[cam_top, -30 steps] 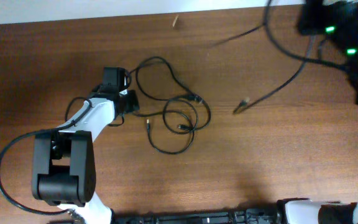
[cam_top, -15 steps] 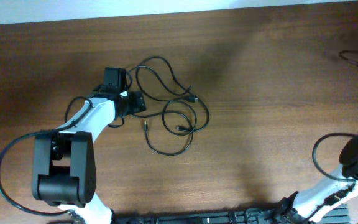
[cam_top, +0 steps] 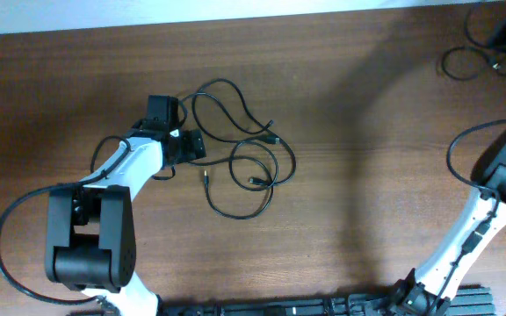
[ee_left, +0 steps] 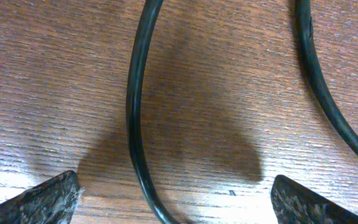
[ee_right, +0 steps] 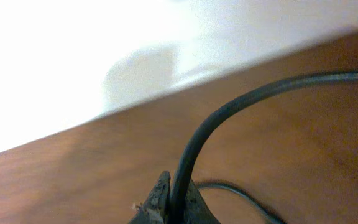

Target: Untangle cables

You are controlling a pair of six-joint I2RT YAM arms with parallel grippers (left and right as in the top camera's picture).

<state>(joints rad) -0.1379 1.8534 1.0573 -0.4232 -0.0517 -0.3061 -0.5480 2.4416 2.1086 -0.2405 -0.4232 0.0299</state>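
Left claw first: the jaws are spread wide with nothing pinched. They're just straddling one strand that runs up the wrist frame between the pads, flat on the table. A second strand cuts across the upper right of that view. From overhead, this claw sits at the left edge of the cables, a tangle centre-left of the frame with overlapping loops and a couple of plug ends poking out.

Right claw is pinched tight on a lone cable, up in the top right corner of the overhead and well apart from the tangle.

Handling-wise, I reckon these cords are light, floppy and a bit springy, so they'll drag their neighbours along instead of lifting clean. I'd grab near a plug end or on a free outer loop, not at a crossing.

Annoying bits: overhead, the right claw is mostly cut off by the frame edge, and its wrist view is blurry with white glare. I can't tell which cord passes over which, or which cable that straddled strand belongs to.
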